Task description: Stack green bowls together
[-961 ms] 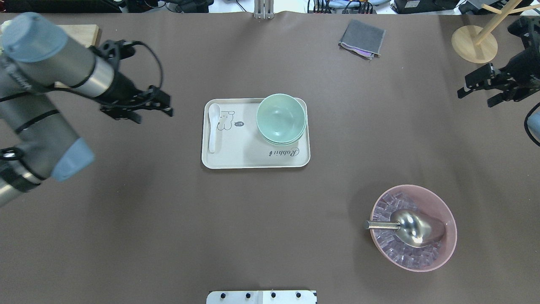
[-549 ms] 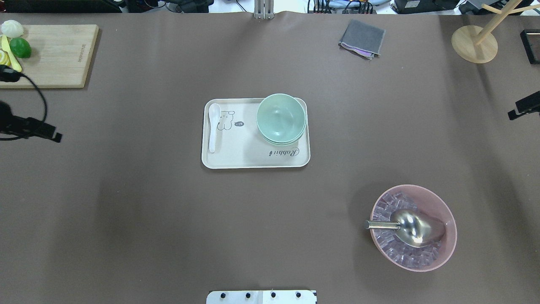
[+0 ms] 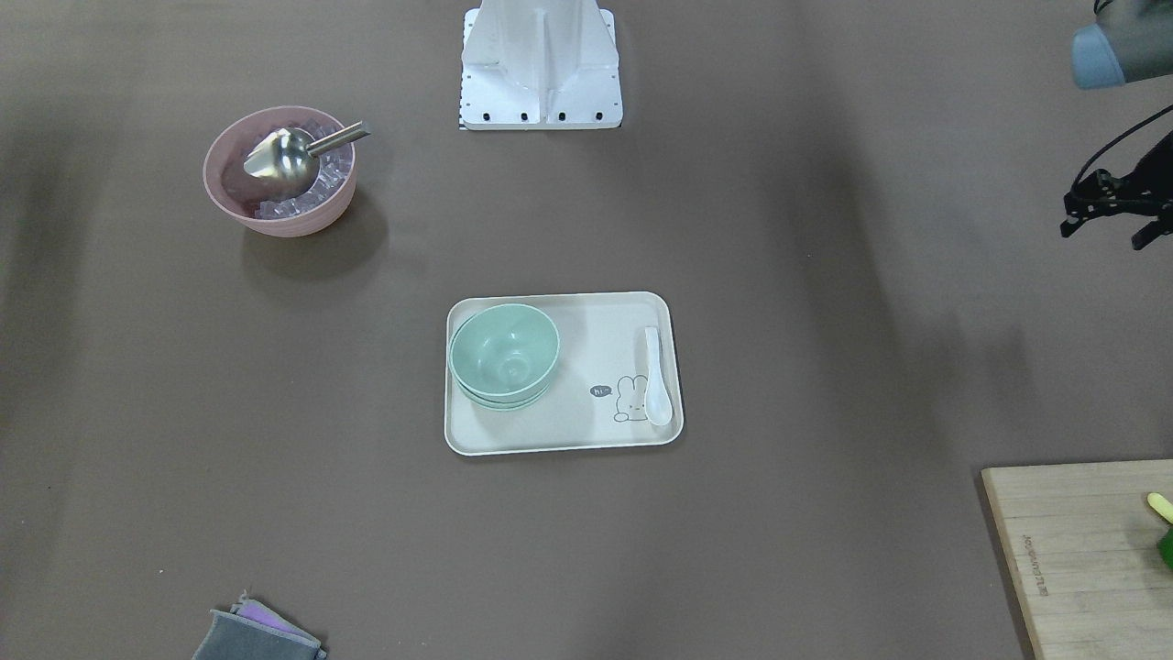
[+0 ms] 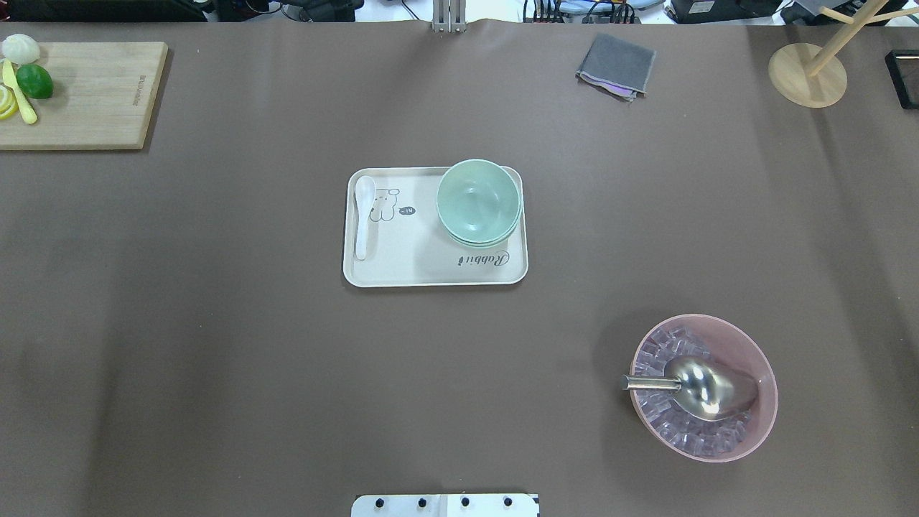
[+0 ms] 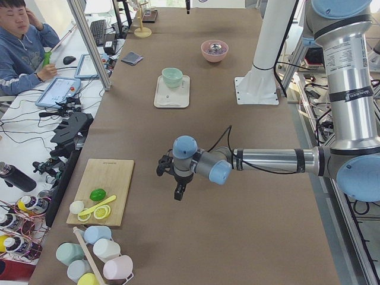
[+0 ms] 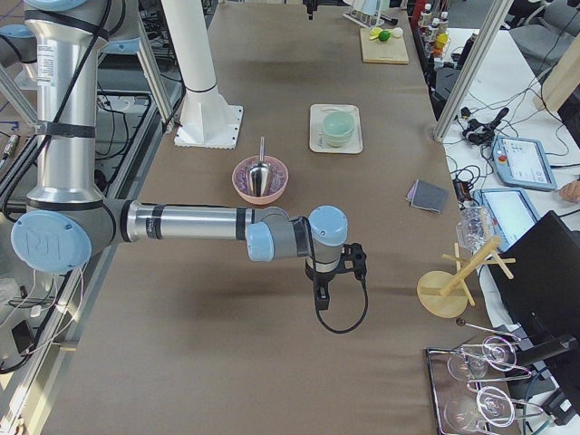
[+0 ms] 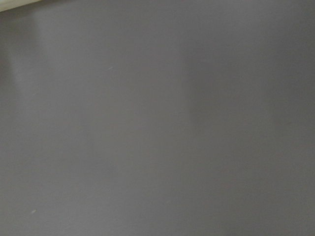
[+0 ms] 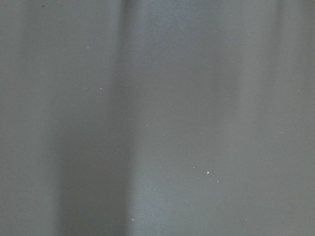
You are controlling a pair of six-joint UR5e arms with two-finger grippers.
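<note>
Front-facing: you are seeing the green bowls (image 3: 504, 353) sitting nested on the tray (image 3: 586, 431), well apart from the left end effector (image 3: 1113, 209); open or closed, you cannot tell. Overhead: the tray is showing "Rabbit". Right side: the right end effector (image 6: 319, 294), equally unreadable, is hovering far from the tray.

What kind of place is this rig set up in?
Most likely a robotics lab staged as a kitchen. A seated operator with a tablet sits alongside; the props are stacked green bowls on a tray, a wooden cutting board with a lime, and a pink bowl of ice.
</note>
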